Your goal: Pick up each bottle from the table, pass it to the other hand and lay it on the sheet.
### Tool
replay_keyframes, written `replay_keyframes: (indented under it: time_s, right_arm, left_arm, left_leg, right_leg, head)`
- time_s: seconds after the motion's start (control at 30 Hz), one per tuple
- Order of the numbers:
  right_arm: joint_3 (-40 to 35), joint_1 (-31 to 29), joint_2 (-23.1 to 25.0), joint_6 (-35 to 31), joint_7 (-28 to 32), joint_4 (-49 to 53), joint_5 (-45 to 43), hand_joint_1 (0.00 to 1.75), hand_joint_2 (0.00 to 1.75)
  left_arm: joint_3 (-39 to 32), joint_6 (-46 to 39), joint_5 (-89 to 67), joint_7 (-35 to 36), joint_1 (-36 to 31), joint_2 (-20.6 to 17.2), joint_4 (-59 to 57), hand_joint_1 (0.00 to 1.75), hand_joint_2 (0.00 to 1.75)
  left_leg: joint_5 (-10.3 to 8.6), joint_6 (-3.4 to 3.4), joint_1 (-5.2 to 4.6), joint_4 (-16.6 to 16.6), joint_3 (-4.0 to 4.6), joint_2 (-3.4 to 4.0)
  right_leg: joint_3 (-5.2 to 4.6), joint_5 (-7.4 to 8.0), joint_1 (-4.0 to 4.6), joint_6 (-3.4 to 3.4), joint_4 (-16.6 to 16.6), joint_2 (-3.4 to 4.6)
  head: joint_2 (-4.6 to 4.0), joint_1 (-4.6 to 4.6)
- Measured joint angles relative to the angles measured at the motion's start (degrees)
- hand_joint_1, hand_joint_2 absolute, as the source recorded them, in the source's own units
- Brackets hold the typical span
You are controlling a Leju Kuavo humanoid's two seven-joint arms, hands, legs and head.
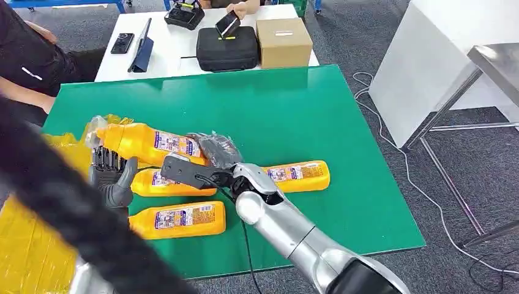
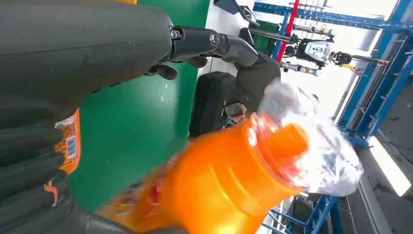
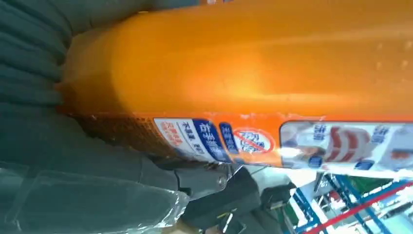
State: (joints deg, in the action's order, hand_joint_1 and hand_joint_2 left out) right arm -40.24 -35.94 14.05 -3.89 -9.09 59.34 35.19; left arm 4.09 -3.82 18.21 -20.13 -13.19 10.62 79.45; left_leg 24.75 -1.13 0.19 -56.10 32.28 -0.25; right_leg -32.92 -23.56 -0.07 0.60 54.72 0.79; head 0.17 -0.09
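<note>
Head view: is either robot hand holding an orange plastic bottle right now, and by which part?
The raised orange plastic bottle is held by the right robot hand at its base end; the left robot hand is at its cap end.
</note>
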Motion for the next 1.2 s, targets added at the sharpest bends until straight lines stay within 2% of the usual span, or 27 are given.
replay_keyframes:
  time_s: [0.23,0.57,1.03,1.2]
  right_arm:
    - [-2.23,0.99,-0.04,0.09,-1.53,1.31,2.61,1.75,1.75]
    - [-8.92,1.33,1.11,-1.38,-5.49,-0.50,14.47,1.75,1.75]
    - [-10.95,0.88,2.49,-1.40,-5.81,-2.14,15.28,1.75,1.75]
    - [-12.35,0.24,2.69,-1.16,-8.20,-2.82,20.81,1.75,1.75]
  left_arm:
    - [-0.26,0.35,0.00,0.41,0.31,-0.22,-0.07,0.00,1.75]
    - [0.59,10.08,13.10,7.46,2.66,-0.04,2.10,0.00,1.75]
    - [1.51,11.21,14.73,8.48,4.22,-0.04,2.60,0.00,1.75]
    - [2.56,13.03,18.75,10.21,4.43,-0.07,2.62,0.00,1.75]
  left_leg:
    - [0.00,0.00,0.00,0.00,0.00,0.00]
    - [0.00,0.00,0.00,0.00,0.02,0.01]
    - [0.00,0.00,-0.01,0.00,0.02,0.01]
    - [0.00,0.01,-0.01,0.00,0.02,0.01]
  right_leg:
    - [0.00,0.00,0.00,0.00,0.00,0.01]
    - [-0.04,-0.01,0.00,0.00,0.00,0.01]
    - [-0.05,0.00,-0.01,0.00,0.00,0.01]
    - [-0.06,0.00,-0.01,0.00,0.00,0.01]
  head:
    - [0.00,0.00]
    - [0.00,0.00]
    - [0.02,0.00]
    - [0.00,0.00]
